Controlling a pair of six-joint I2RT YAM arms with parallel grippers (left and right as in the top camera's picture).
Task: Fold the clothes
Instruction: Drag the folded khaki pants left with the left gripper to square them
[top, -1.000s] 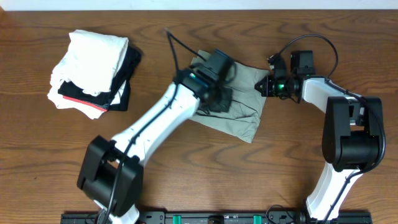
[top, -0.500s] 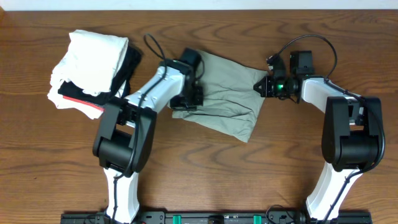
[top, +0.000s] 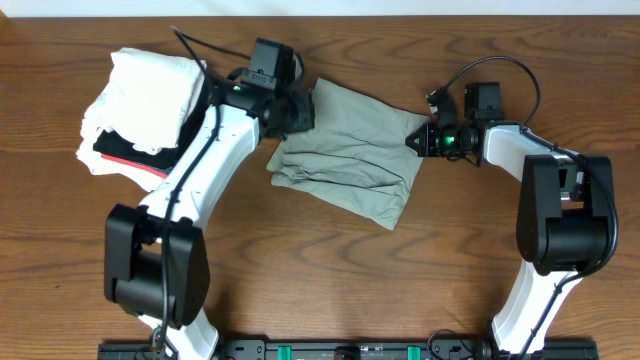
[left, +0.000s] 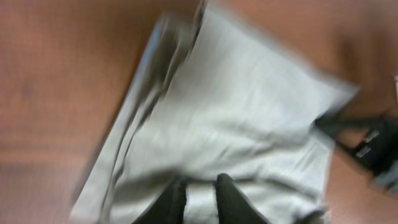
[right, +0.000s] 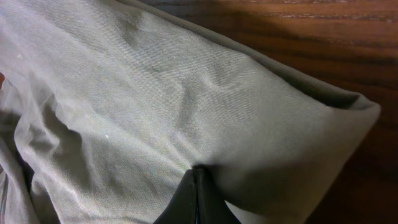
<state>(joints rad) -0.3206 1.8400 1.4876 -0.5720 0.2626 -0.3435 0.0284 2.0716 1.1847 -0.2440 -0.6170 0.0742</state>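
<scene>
A grey-green garment (top: 360, 155) lies rumpled and partly folded in the middle of the table. My left gripper (top: 298, 112) is at its upper left corner. In the blurred left wrist view its fingers (left: 201, 199) stand narrowly apart with a strip of the garment (left: 236, 118) between them. My right gripper (top: 420, 140) is at the garment's right corner. In the right wrist view its fingers (right: 196, 186) are pressed together on a fold of the garment (right: 155, 106).
A pile of white, black and red clothes (top: 150, 95) sits at the back left, close to my left arm. Bare wooden table (top: 330, 270) lies in front of the garment. The table's far edge runs well behind both grippers.
My left gripper has swept from the garment's middle to its left edge, then up to its upper left corner. The garment's left side has shifted and bunched. The right arm has not moved.
</scene>
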